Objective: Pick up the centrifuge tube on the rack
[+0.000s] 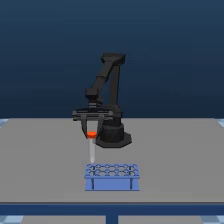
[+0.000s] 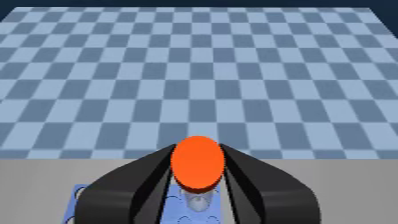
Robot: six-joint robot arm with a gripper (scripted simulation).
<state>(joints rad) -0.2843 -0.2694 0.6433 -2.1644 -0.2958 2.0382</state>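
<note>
A black arm stands on a plain grey table [image 1: 45, 155] against a dark blue backdrop, its gripper [image 1: 91, 134] closed on the orange cap of the tube [image 1: 91, 148]. The tube hangs upright in the air, its whitish body and tapered tip clear of the blue rack [image 1: 112, 176], which sits on the table directly beneath and toward the front edge. The tube's tip hovers above the rack's corner on the exterior view's left. The arm's round base [image 1: 113, 136] rests behind the rack. In the wrist view, two black fingers [image 2: 133, 187] press against either side of the orange cap, with the rack's holes visible below between them. Beyond the table edge, a floor [image 2: 199, 75] of light and darker blue checks stretches away.
</note>
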